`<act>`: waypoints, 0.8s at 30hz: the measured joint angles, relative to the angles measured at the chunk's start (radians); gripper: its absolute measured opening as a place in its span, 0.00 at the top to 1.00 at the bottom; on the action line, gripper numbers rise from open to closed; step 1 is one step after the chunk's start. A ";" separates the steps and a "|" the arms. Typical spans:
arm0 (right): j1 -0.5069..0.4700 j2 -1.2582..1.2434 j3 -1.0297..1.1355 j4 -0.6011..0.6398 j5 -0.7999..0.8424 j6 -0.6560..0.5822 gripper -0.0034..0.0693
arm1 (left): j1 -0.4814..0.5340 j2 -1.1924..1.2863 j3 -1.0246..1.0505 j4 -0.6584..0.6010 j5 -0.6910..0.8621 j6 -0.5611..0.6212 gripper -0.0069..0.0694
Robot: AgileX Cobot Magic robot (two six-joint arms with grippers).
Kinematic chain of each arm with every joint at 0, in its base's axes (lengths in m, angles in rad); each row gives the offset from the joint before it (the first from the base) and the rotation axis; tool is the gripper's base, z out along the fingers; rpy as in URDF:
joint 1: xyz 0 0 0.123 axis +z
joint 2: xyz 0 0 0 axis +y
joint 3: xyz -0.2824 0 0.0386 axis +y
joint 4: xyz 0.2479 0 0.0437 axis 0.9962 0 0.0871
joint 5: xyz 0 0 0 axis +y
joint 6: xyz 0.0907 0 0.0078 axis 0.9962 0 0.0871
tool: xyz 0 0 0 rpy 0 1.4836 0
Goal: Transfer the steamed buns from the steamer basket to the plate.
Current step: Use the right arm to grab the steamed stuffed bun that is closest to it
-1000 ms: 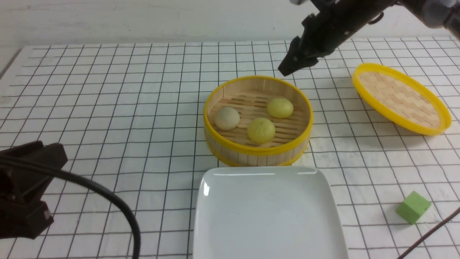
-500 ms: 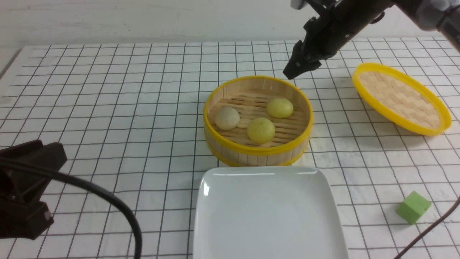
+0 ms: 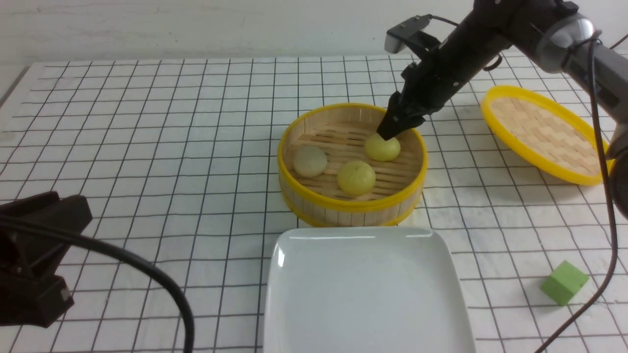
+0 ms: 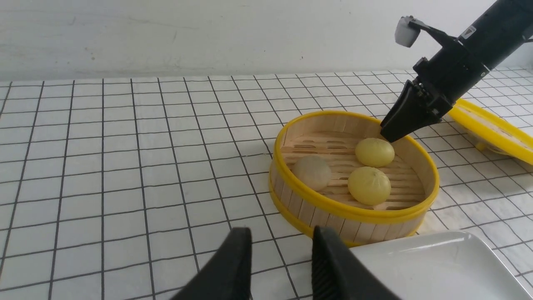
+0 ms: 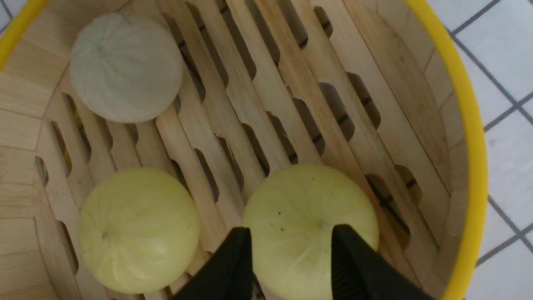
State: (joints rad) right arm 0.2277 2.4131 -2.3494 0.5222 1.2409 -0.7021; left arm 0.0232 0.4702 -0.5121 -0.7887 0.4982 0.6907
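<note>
Three steamed buns (image 3: 356, 177) sit in the steamer basket (image 3: 343, 210), right fingers (image 3: 389, 129) above one.

The right gripper (image 3: 387, 133) dips into the steamer basket (image 3: 351, 208), its tip at the top of the far pale yellow bun (image 3: 384, 149). The second yellow bun (image 3: 356, 178) lies just left of the tip and nearer the camera, and the off-white bun (image 3: 310, 161) lies farther left. The white plate (image 3: 368, 294) sits well in front of the gripper. The woven lid (image 3: 544, 135) is to its right, and the green cube (image 3: 564, 283) is right and much nearer.
</note>
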 joint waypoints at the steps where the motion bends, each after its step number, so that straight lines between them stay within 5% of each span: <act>1: 0.000 0.000 0.000 0.001 0.000 -0.001 0.56 | 0.000 0.000 0.000 0.000 0.000 0.000 0.59; 17: 0.000 0.041 0.000 0.019 -0.003 -0.006 0.57 | 0.000 0.000 0.000 0.000 0.000 0.001 0.59; 20: 0.000 0.041 0.000 0.019 -0.003 -0.025 0.61 | 0.000 0.000 0.000 0.000 0.000 0.001 0.59; 24: 0.005 0.041 0.000 0.007 -0.005 -0.050 0.90 | 0.000 0.000 -0.001 0.000 0.000 0.002 0.59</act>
State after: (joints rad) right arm 0.2329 2.4543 -2.3494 0.5296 1.2361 -0.7525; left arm 0.0232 0.4702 -0.5128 -0.7887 0.4984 0.6926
